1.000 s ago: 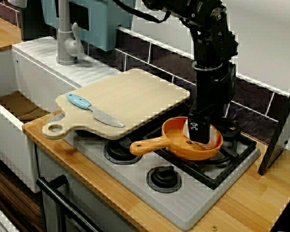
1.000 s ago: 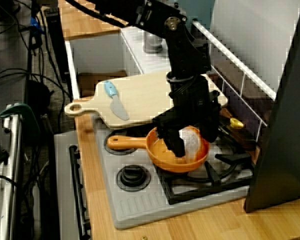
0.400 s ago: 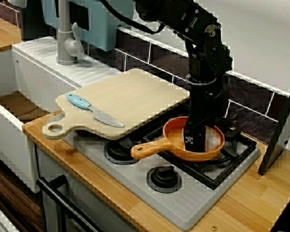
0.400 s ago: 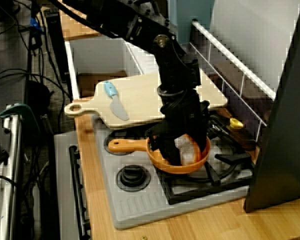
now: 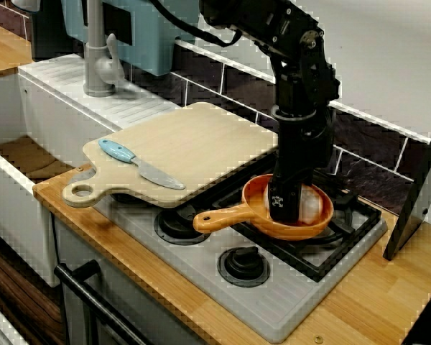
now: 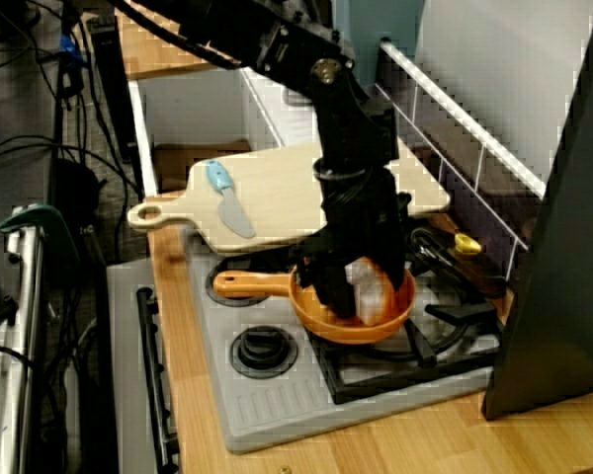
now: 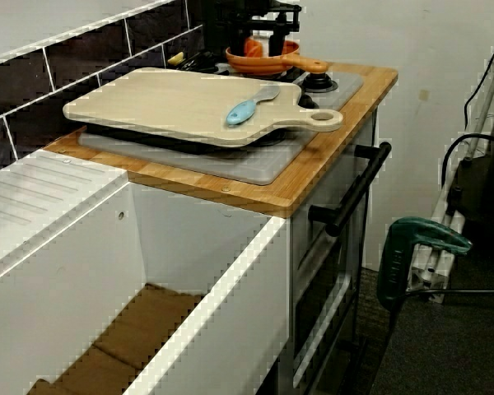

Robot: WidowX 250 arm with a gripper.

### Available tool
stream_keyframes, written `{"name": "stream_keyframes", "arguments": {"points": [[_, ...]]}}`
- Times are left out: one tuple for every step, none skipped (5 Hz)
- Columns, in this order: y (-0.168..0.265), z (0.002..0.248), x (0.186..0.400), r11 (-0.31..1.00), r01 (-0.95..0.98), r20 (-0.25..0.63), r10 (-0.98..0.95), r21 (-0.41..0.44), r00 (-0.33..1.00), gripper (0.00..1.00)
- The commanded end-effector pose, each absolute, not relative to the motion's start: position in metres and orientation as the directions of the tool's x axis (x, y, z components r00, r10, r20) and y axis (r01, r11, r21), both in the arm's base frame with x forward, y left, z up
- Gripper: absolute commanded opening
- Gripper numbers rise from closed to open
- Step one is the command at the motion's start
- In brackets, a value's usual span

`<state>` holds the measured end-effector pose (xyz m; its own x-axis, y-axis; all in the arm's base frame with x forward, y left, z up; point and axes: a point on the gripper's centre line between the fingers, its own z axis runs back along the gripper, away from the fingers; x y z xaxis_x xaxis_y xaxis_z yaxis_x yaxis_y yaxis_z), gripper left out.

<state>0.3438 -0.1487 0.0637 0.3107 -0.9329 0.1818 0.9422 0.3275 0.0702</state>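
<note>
Pincer (image 5: 282, 208), from the stove's front, is standing upright inside the orange frying pan (image 5: 302, 230), its rim probably forcing that pose. From the side, a white lump (image 6: 374, 288) is lying between its fingers; open or closed, I cannot tell. From the sink end, the orange frying pan (image 7: 267, 62) is sitting beneath it.

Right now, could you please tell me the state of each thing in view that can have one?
orange pan: upright on the stove grate.
white object: lying inside the orange pan.
gripper: down in the orange pan around the white object; open or shut cannot be told.
cutting board: lying flat, partly over the stove.
knife: lying flat on the cutting board.
oven door: shut.
</note>
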Motion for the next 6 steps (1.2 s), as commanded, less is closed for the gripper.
{"name": "stream_keyframes", "arguments": {"points": [[-0.139,0.114,0.348,0.358,0.924,0.262,-0.912,0.138,0.314,0.00],[-0.134,0.125,0.343,0.376,0.916,0.279,-0.903,0.141,0.328,0.00],[-0.120,0.136,0.340,0.415,0.898,0.302,-0.883,0.146,0.359,0.00],[-0.100,0.138,0.342,0.483,0.857,0.290,-0.858,0.177,0.424,0.00],[-0.074,0.140,0.343,0.579,0.784,0.268,-0.810,0.224,0.521,0.00],[-0.046,0.138,0.342,0.673,0.690,0.251,-0.739,0.264,0.625,0.00]]}}
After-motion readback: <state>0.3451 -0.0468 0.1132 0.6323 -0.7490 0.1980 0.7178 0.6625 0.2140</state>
